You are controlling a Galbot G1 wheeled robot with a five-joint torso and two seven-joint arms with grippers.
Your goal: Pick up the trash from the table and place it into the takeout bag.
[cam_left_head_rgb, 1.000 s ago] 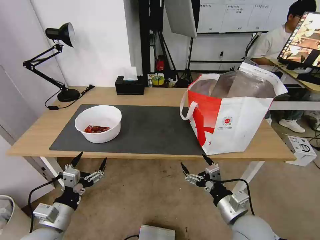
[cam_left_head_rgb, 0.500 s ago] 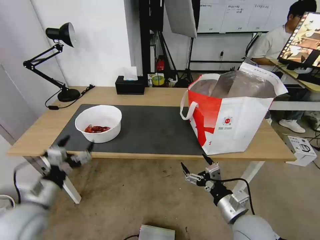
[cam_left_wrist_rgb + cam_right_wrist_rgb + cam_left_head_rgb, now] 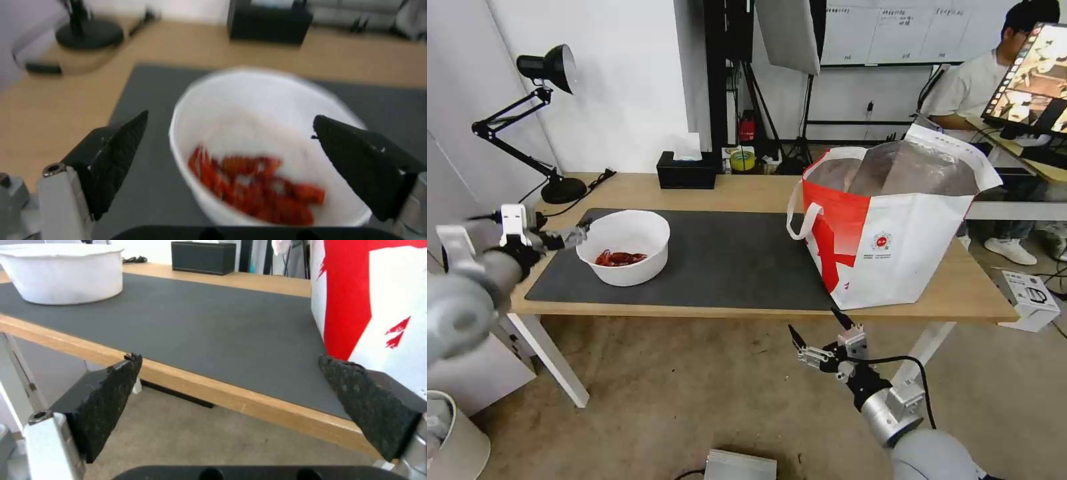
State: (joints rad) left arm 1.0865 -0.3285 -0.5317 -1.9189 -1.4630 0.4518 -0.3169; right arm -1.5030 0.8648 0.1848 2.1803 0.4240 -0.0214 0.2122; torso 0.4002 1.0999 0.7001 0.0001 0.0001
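The trash in view is a white round bowl with red scraps, standing on the left part of the dark grey mat on the table. My left gripper hovers at the bowl's left rim, open. In the left wrist view the bowl lies just beyond the open left gripper. The red-and-white takeout bag stands open on the table's right end. Below the table's front edge, near the bag, my right gripper hangs open and holds nothing; the right wrist view also shows it.
At the table's back stand a black desk lamp on the left and a black tissue box in the middle. A white box lies on the floor at right. A pale bin stands at lower left.
My left arm has risen from below the table's front edge and swung left, bringing its open gripper beside the bowl. The right arm has stayed put.
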